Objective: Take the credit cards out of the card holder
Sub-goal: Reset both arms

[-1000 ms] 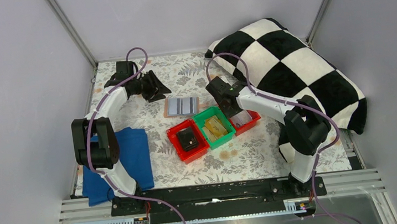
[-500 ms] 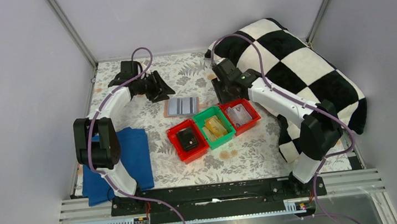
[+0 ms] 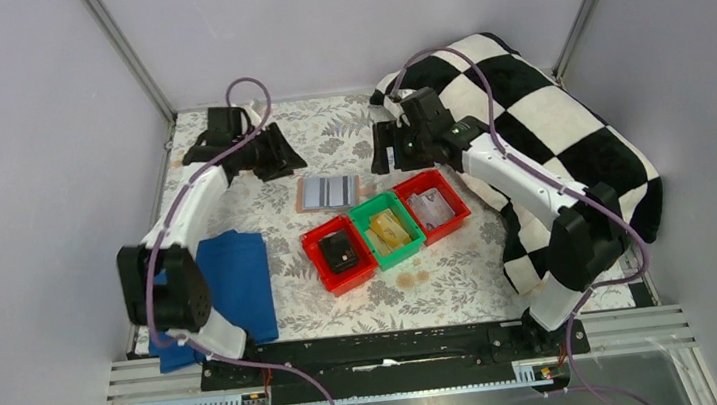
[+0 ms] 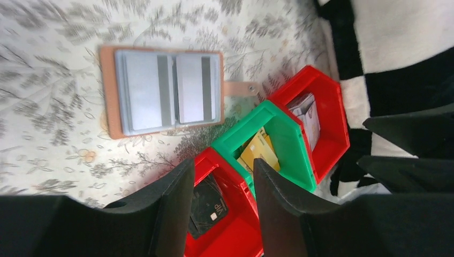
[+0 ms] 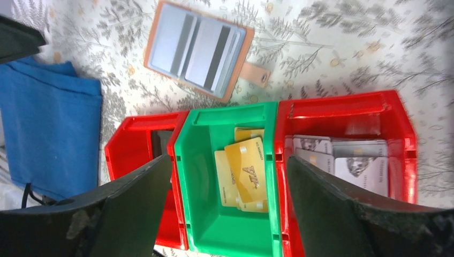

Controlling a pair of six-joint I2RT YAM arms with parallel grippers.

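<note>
Your salmon-pink folding card holder [image 3: 326, 192] lies open and flat on the counter [image 3: 444, 284], just behind the row of bins, its snap tab pointing toward them. That's one holder, and two pale grey-blue cards [image 4: 144, 85] with dark stripes show in it, side by side, both in their slots. I can't tell whether more sit underneath.

Three plastic bins stand touching side by side. The first red bin [image 5: 115, 155] has a black card [image 4: 209, 206] in it, the green bin [image 5: 203, 214] in the middle has three gold cards [image 5: 249, 168], and the second red bin [image 5: 342, 104] has a few silver-white cards [image 5: 353, 160].

Your left claw [image 3: 279, 155] hangs back-left of the holder, jaws partly apart, with nothing between them and touching nothing. Your right claw [image 3: 389, 149] hangs back-right of it with its jaws spread wide, also empty.

The counter has a grey floral print. One folded blue cloth [image 3: 238, 286] lies at the near left, and one black-and-white checkered cushion [image 3: 536, 113] fills the back right. Pale lilac walls [image 3: 366, 21] and metal corner posts close the space in.
</note>
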